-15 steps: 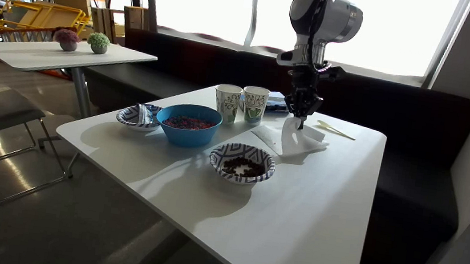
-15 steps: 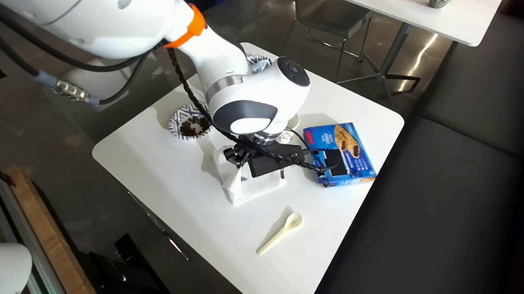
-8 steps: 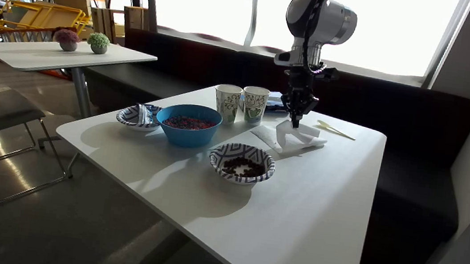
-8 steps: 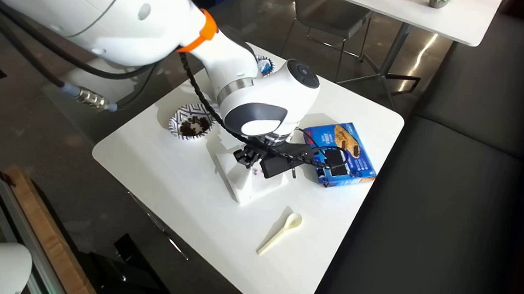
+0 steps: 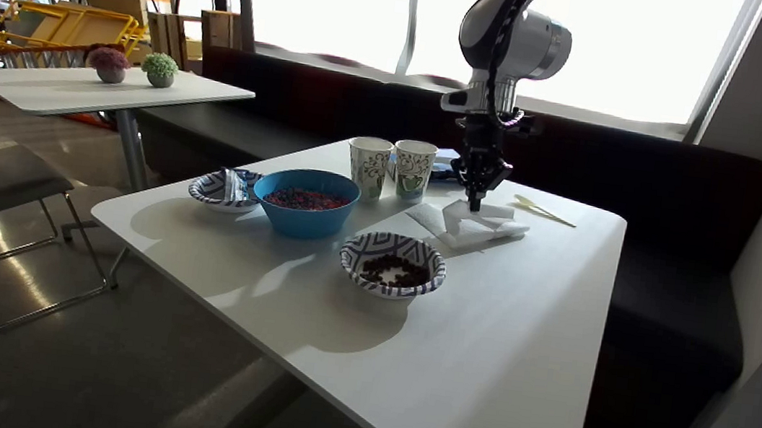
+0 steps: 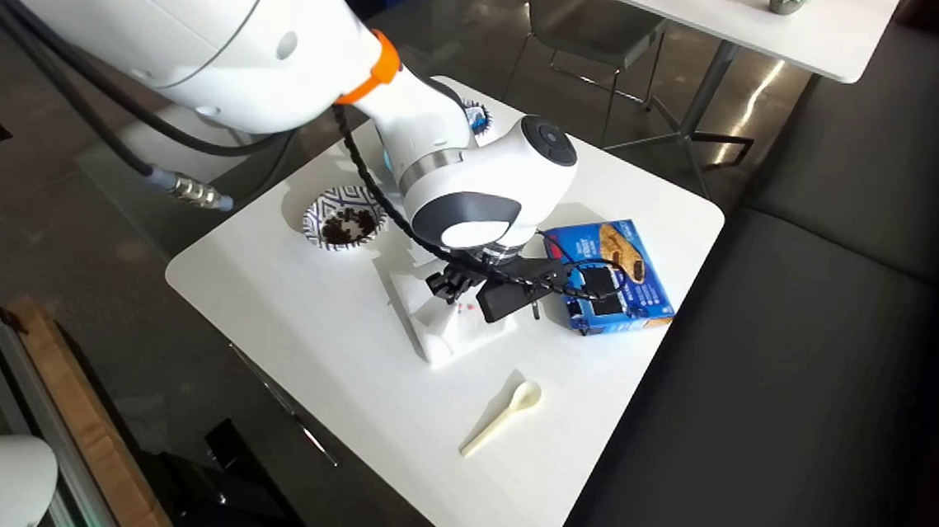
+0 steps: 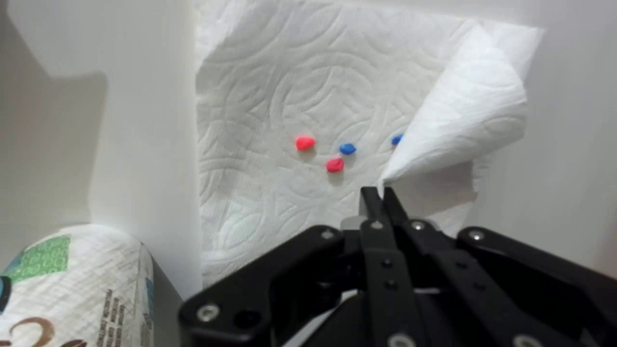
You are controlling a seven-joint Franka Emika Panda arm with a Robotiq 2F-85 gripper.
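One paper towel (image 7: pixel 260 125) | folded corner pinched in tool (image 7: pixel 380 190), grip depth unclear | rest spread below on table (image 6: pixel 292 317)

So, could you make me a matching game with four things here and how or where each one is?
1. white embossed paper towel
2. round blue bowl
3. cream-coloured spoon
4. blue cardboard box

A. lying alone on the white table
B. pinched by the black fingers
C. flat, printed with food pictures
D. holding small red and dark bits

Pairs: 1-B, 2-D, 3-A, 4-C.
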